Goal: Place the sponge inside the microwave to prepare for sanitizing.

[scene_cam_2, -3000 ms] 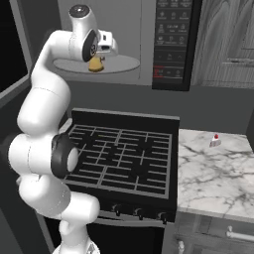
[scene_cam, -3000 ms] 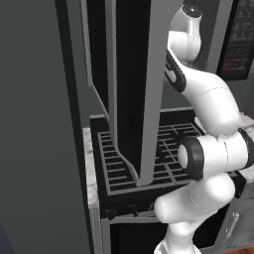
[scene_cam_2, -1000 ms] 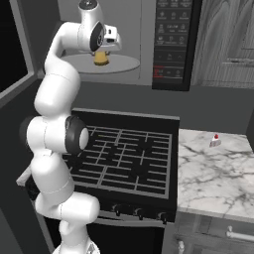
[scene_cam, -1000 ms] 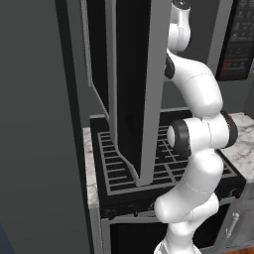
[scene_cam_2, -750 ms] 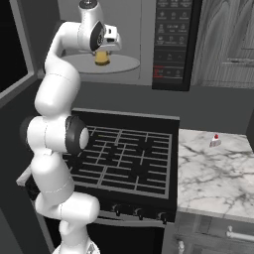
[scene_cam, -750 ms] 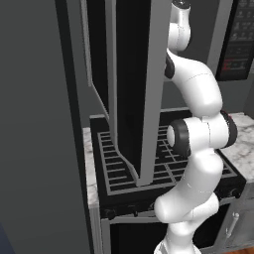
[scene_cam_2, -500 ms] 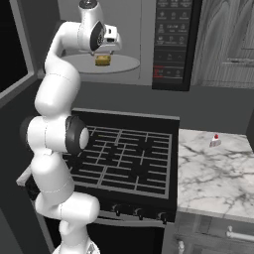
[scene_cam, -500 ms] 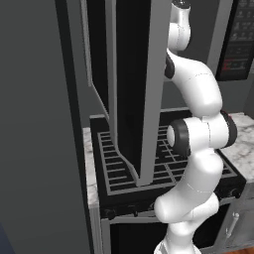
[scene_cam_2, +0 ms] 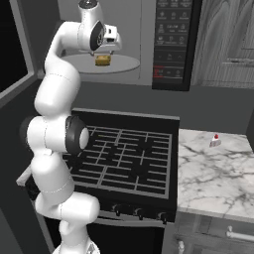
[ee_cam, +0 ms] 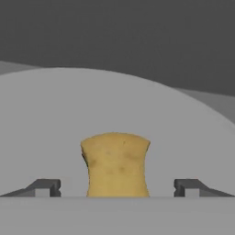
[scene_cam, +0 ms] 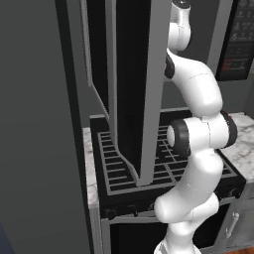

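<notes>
In the left base view the open microwave door (scene_cam: pixel 131 89) stands edge-on and hides the cavity, so from there only the arm shows, reaching up behind it.

In the right base view the gripper (scene_cam_2: pixel 105 53) hangs inside the microwave (scene_cam_2: pixel 149 44), directly over the sponge (scene_cam_2: pixel 102 60), which sits on the turntable (scene_cam_2: pixel 124 64).

In the hand view the sponge (ee_cam: pixel 115 165) stands midway between the two fingertips (ee_cam: pixel 45 187), clear gaps on both sides: the jaws are wide and hold nothing. It reads slightly taller than wide there, its long axis running away from the jaws rather than across them.

The next move, as I judge it, is a straight pull-back. The sponge's lower edge is cut off at the bottom of the hand view, so its contact with the turntable cannot be confirmed there.
</notes>
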